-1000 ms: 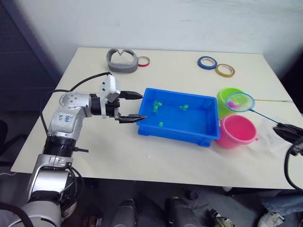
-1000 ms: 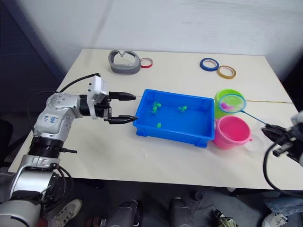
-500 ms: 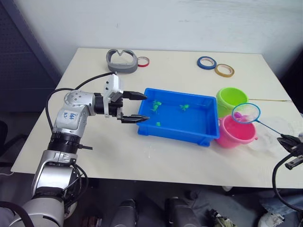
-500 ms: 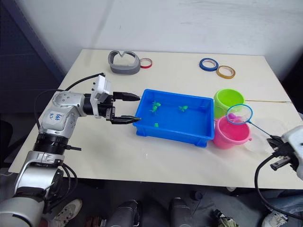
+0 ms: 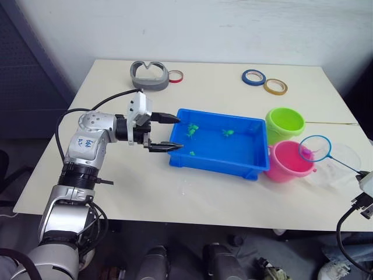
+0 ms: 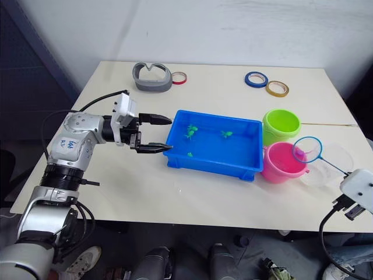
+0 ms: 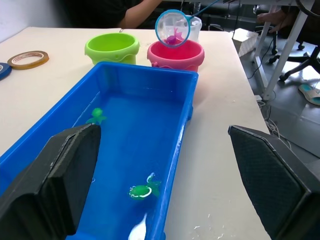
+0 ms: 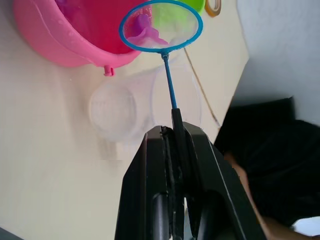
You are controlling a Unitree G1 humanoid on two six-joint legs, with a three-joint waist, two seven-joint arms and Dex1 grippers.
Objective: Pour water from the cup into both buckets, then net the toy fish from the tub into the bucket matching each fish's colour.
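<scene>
Pink fish [image 8: 145,33] sits in the net [image 5: 315,149], hoop hanging at the outer edge of the pink bucket [image 5: 287,161], on the side away from the tub [image 5: 218,144]. Net handle runs from the hoop back toward the robot's right, to the right pincer [image 8: 172,131], which is closed on the handle end. So the long axis lies roughly across the desk [image 5: 116,192], hoop end toward the pink bucket, grip end off near the desk's right edge.

Key relation: bucket mouth lies just inward of the hoop, toward the tub. Judging from the wrist view, the hoop overlaps the bucket rim only in part, so a short shift toward the tub, then a tip, should drop the fish in. The right arm has the net and is clearly nearer.

Green bucket [image 5: 285,122] stands just behind the pink one, nearly touching it. Clear cup [image 5: 338,163] lies on its side under the handle, just beside the pink bucket; a low sweep could knock it. Open room is above the buckets; the right desk edge is close.

Left pincer [image 5: 165,132] is open, fingers spread astride the tub's near-left corner, one over the water and one outside the wall, holding nothing. Green fish [image 7: 142,190] are left in the tub, a few. Tape rings lie at the far side, well apart.
</scene>
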